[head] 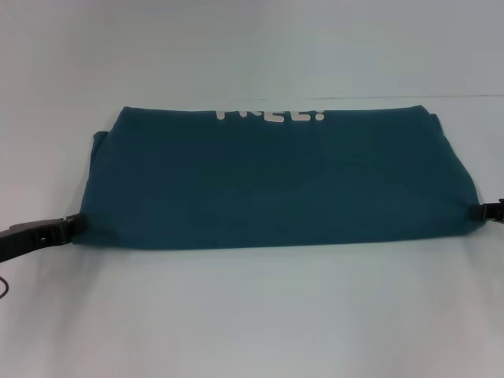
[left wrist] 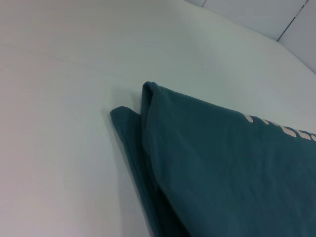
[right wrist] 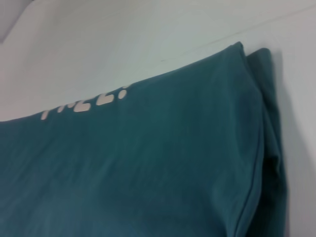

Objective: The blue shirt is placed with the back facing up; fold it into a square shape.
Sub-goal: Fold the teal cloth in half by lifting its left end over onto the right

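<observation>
I see the dark teal-blue soft-fabric shirt (right wrist: pixel 148 168) lying folded on the pale white table surface (right wrist: pixel 123 34), partly cut-off white lettering (right wrist: pixel 86 102) along one edge, a second layer peeking out at its corner.

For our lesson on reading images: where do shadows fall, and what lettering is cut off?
Head view: the blue shirt casts a thin shadow along its near edge; lettering is halved by the far fold. Left wrist view: shadow beside the layered corner. Right wrist view: dark crease along the shirt's side edge.

matt soft-cloth blue shirt (head: pixel 276 189)
</observation>
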Motion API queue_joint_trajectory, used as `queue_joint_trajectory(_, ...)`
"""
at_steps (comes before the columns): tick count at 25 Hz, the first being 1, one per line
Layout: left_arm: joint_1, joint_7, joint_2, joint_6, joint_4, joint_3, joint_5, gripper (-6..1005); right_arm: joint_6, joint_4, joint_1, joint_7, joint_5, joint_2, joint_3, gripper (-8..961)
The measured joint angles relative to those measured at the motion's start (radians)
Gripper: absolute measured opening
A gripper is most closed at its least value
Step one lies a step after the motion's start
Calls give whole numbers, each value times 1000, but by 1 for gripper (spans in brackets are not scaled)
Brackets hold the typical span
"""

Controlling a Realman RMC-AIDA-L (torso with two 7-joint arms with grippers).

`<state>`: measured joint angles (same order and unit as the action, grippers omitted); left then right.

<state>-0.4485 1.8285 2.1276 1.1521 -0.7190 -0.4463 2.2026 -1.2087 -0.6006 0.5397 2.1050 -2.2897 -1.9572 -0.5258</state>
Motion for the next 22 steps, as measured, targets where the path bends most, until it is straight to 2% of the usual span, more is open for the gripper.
queue_joint_trajectory(4, 7, 12, 0, 3, -18, 0, 1, 0, -29, -5, -5, -8, 14, 0, 5, 30)
queue_joint_trajectory(22, 39, 40, 0, 34, -81, 5, 31, -1, -40, -7, -35, -14, 21, -3, 9, 17)
